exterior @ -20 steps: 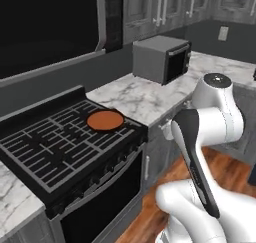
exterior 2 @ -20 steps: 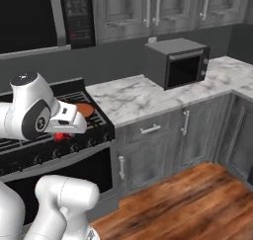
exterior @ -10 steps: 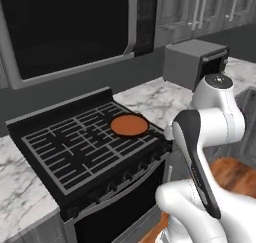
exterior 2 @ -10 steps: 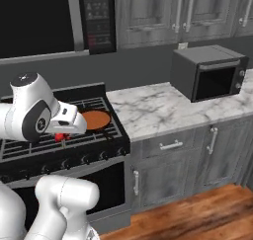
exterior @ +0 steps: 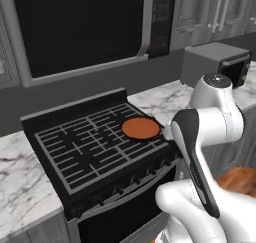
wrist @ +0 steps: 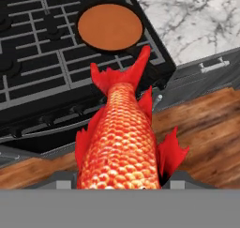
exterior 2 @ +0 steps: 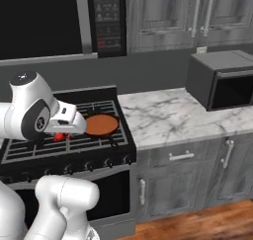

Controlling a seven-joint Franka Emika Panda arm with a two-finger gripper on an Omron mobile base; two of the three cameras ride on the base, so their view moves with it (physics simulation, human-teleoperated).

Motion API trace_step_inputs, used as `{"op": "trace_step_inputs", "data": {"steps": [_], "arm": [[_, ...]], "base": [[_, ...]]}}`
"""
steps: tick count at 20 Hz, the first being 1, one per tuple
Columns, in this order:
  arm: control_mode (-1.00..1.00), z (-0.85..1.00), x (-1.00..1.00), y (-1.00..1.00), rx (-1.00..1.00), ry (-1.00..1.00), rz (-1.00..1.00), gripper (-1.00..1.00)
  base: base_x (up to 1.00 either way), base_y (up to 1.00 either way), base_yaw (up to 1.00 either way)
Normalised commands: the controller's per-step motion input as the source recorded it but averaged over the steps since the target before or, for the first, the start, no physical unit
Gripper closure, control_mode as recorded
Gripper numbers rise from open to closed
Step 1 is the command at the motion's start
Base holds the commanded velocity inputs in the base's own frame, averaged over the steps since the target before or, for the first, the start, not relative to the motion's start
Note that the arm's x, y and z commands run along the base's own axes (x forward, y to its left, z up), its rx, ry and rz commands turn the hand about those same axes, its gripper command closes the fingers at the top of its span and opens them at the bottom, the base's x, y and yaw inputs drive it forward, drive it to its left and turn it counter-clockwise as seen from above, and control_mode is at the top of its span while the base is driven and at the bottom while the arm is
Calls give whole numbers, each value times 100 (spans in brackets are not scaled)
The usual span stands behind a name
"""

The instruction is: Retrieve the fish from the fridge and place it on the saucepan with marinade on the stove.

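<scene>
My gripper (wrist: 119,182) is clamped on the fish (wrist: 123,138), its scaled red-orange body rising between my jaws with the tail pointing toward the saucepan with marinade (wrist: 109,26). That flat orange-brown disc sits on the grates at the front right corner of the black stove (exterior: 95,152), beside the marbled counter (exterior 2: 183,115). From the right base camera, a patch of the red fish (exterior 2: 60,137) shows under my hand, above the stove's front grates

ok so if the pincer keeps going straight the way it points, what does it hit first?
Probably the stove: the pincer, shut on the fish, aims along the fish toward the range's front edge, just short of the saucepan with marinade. Depth is unclear.
</scene>
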Motion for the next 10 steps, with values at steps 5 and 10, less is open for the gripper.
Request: {"op": "trace_step_inputs", "data": {"steps": [5, 10], "arm": [[100, 0, 0, 0, 0, 0, 0, 100], [100, 0, 0, 0, 0, 0, 0, 100]], "base": [[34, -40, 21], [24, -31, 12]]}}
